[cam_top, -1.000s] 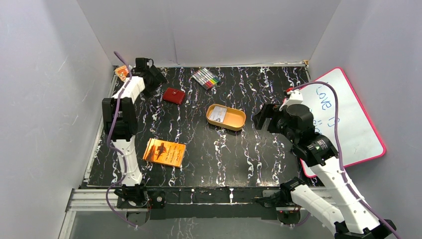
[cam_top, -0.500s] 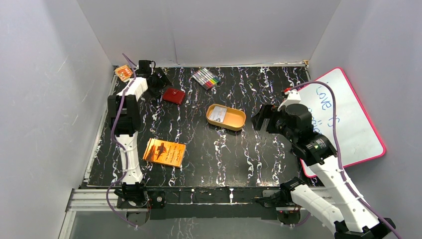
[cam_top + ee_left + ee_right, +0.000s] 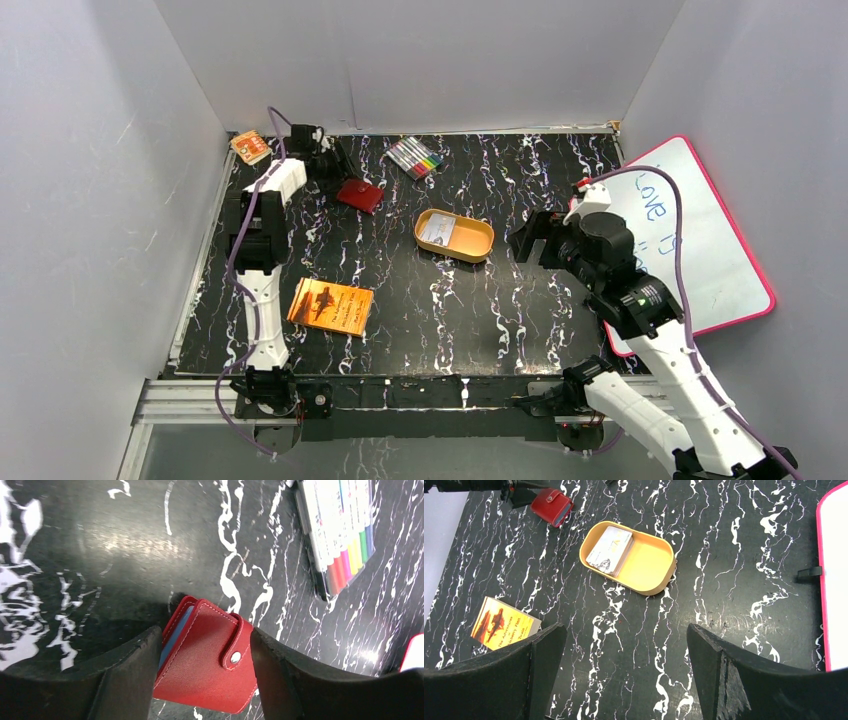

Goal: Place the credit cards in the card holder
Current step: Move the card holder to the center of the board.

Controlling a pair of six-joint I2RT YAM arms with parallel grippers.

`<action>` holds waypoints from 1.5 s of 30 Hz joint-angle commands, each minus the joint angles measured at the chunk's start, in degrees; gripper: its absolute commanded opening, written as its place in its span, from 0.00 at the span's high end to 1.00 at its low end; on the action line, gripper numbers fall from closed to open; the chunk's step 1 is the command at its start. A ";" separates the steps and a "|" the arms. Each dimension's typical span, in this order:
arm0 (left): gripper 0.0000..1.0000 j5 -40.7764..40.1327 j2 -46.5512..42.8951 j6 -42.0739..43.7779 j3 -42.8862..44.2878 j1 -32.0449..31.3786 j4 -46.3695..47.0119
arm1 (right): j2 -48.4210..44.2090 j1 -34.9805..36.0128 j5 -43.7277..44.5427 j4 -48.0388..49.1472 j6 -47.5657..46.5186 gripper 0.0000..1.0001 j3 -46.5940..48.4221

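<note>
The card holder [image 3: 362, 196], a small red wallet with a snap tab, lies at the back left of the table, snapped shut. It shows close up in the left wrist view [image 3: 205, 665], tilted, with a blue pocket edge showing. My left gripper [image 3: 342, 180] is closing on it, one finger on each side [image 3: 202, 636]. The credit cards [image 3: 437, 231] lie stacked in the left end of an orange-tan oval tin [image 3: 478, 246], also in the right wrist view [image 3: 609, 550]. My right gripper [image 3: 535, 240] is open and empty, above the table to the right of the tin [image 3: 624, 635].
A flat orange booklet [image 3: 331, 306] lies front left. A pack of coloured markers [image 3: 414, 156] lies at the back centre. A pink-edged whiteboard [image 3: 690, 240] leans at the right. A small orange object [image 3: 248, 147] sits in the back left corner.
My left gripper has moved right from the back left corner onto the card holder and is closing round it. The holder has shifted slightly right. The right arm has barely moved.
</note>
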 commanded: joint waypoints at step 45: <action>0.22 -16.24 -0.90 11.36 4.32 -14.38 2.26 | -2.57 0.18 -0.10 -3.97 -2.82 0.01 2.04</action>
